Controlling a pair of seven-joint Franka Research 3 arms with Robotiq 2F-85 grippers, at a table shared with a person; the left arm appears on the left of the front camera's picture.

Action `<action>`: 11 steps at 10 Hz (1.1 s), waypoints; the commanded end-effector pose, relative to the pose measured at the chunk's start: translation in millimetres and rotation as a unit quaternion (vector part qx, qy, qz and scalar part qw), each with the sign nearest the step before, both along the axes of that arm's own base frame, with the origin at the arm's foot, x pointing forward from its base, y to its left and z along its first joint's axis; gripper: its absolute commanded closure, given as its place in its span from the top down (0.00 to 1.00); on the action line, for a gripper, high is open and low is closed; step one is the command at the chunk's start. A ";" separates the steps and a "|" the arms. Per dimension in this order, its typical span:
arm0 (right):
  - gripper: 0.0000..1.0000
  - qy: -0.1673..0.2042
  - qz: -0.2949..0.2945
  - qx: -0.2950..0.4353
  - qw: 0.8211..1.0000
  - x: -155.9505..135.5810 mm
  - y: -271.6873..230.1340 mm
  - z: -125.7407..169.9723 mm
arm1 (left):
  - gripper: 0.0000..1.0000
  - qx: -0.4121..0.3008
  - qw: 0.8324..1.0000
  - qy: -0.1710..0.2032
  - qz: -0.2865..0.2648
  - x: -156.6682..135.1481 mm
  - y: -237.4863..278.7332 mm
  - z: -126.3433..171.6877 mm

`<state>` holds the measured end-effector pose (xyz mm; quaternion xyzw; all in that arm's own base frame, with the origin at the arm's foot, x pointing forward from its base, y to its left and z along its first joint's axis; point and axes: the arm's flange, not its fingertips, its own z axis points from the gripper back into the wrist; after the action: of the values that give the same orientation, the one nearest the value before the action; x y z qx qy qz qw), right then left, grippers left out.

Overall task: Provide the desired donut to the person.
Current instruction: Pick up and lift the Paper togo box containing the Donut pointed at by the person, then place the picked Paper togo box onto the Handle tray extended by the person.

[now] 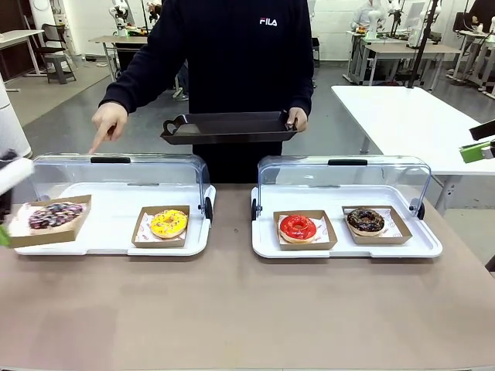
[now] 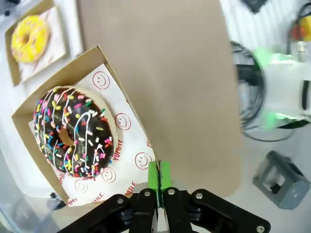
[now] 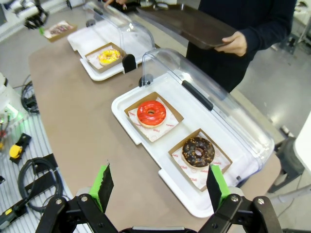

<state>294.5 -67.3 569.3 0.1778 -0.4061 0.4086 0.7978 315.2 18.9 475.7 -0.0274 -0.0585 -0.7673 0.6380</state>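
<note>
A chocolate donut with coloured sprinkles (image 2: 73, 131) lies in a brown cardboard tray (image 2: 29, 114) on smiley-print paper. My left gripper (image 2: 159, 178) is shut on that tray's near edge. In the front view the same donut (image 1: 54, 215) is at the far left end of the left white base, with my left gripper (image 1: 3, 233) at the picture's edge. The person (image 1: 240, 54) stands across the table, holding a dark serving tray (image 1: 228, 126) in one hand and pointing a finger (image 1: 99, 143) down at the left case. My right gripper (image 3: 159, 189) hangs open above the table's right end.
A yellow donut (image 1: 168, 223) sits on the left base. The right base (image 1: 263, 246) holds a red donut (image 1: 298, 227) and a dark chocolate donut (image 1: 365, 221). Both clear lids (image 1: 344, 179) stand raised at the back. Bare brown table (image 1: 232, 309) lies in front.
</note>
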 end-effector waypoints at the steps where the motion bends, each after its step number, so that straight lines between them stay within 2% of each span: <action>1: 1.00 -0.003 0.005 0.008 1.000 2.7 0.5 -2.0 | 0.00 -0.027 0.999 -0.015 -0.008 -70.2 13.2 17.4; 4: 1.00 -0.003 0.005 0.008 1.000 2.7 0.5 -2.0 | 0.00 -0.007 0.997 -0.070 -0.030 -76.7 30.8 65.8; 6: 1.00 -0.003 0.005 0.008 1.000 2.7 0.5 -2.0 | 0.00 0.019 0.993 -0.107 -0.037 -58.5 30.1 85.2; 7: 1.00 -0.003 0.005 0.008 1.000 2.7 0.5 -2.0 | 0.00 0.015 0.996 -0.079 -0.046 -36.8 29.6 77.0; 8: 1.00 -0.003 0.005 0.008 1.000 2.7 0.5 -2.0 | 0.00 0.004 0.996 -0.090 -0.026 -79.1 27.8 84.8; 11: 1.00 -0.003 0.005 0.008 1.000 2.7 0.5 -2.0 | 0.00 0.004 0.996 -0.090 -0.026 -79.1 27.8 84.8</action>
<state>294.9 -67.5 569.3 0.1776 -0.4058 0.4084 0.7982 240.3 45.8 563.3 0.0437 -0.1102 -0.7884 0.6036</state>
